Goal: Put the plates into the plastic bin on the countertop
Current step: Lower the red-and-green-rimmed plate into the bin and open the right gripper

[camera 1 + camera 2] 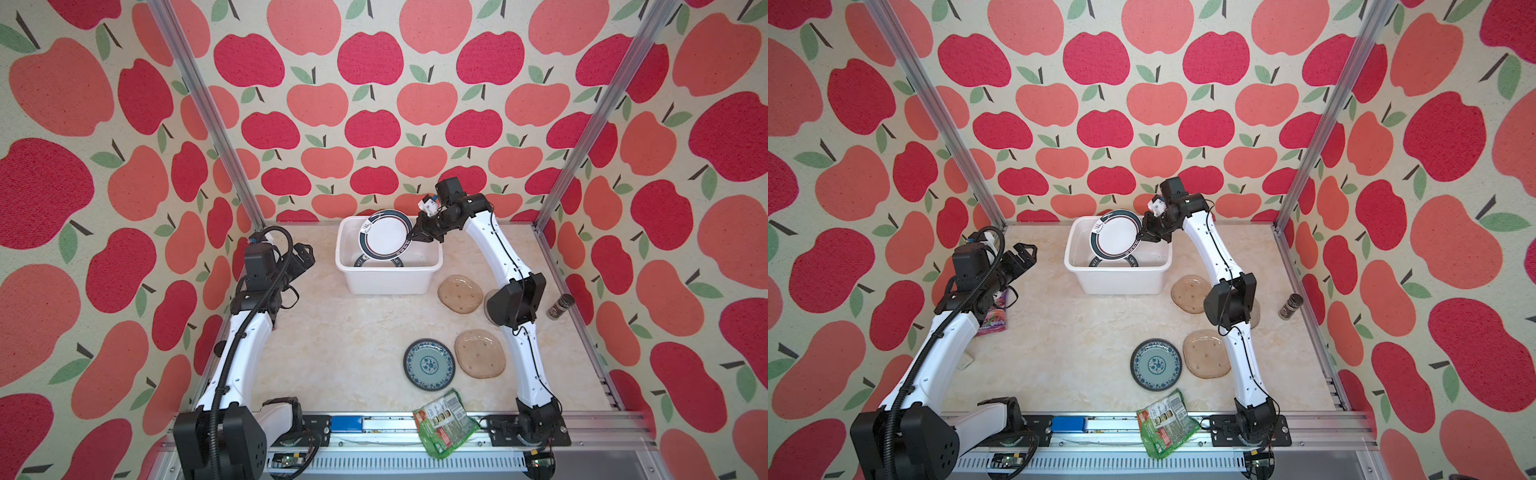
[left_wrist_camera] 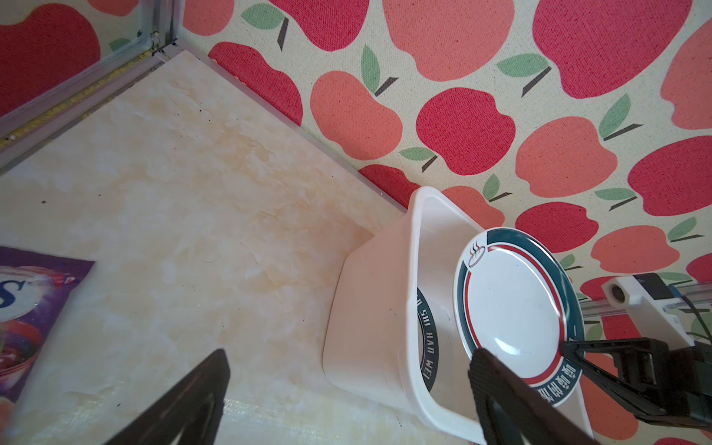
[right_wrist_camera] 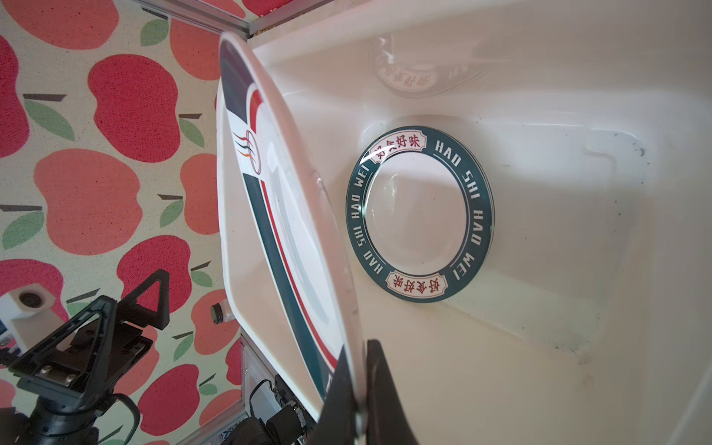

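Note:
My right gripper is shut on the rim of a white round plate with a teal and red band. It holds the plate tilted on edge above the white plastic bin at the back of the countertop. A teal-rimmed plate lies flat on the bin's bottom. On the countertop lie a teal patterned plate and three amber glass plates. My left gripper hangs open and empty, left of the bin.
A green snack packet overhangs the front rail. A purple candy bag lies under my left arm. A dark spice jar stands by the right rail. My right arm's elbow hangs over the amber plates.

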{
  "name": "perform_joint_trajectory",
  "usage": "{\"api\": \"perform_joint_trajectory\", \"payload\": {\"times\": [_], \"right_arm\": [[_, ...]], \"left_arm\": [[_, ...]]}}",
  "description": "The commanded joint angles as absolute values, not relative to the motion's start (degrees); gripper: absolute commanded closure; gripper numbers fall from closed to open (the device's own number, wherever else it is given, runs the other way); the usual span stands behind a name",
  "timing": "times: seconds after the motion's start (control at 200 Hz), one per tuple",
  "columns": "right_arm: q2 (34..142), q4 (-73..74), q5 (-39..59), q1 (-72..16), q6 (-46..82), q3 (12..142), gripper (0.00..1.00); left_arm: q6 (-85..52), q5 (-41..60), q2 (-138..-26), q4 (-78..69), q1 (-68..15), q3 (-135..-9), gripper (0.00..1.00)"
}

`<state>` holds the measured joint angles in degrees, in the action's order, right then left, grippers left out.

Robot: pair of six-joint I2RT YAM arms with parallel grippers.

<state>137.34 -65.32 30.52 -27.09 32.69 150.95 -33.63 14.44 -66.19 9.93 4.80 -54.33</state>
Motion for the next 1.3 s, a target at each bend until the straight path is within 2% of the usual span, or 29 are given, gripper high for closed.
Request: {"api": "perform_joint_trajectory", "payload": {"times": [0.0, 0.25, 0.966, 1.096, 1.291], "right_arm": [[137.6, -65.3, 32.7, -28.1, 33.6, 150.6, 1.0], [140.3, -65.4, 30.4, -30.1, 33.7, 149.7, 1.0], [147.3, -66.1, 22.2, -28.9, 35.7, 151.1, 1.0], [147.4, -67.9, 19.6, -29.1, 34.4, 151.3, 0.78], [147.1, -67.9, 19.7, -28.9, 34.3, 150.5, 0.76]], "left_arm": [[-33.9, 14.8, -67.2, 7.4, 5.3, -53.5, 0.01], [-33.8, 15.7, -68.9, 7.0, 6.0, -53.0, 0.01], [-33.8, 16.7, -72.6, 6.5, 7.0, -53.0, 0.0], [-33.9, 16.7, -72.6, 6.3, 7.3, -52.7, 0.0], [-34.0, 17.0, -72.9, 6.0, 7.5, -52.5, 0.0]]}}
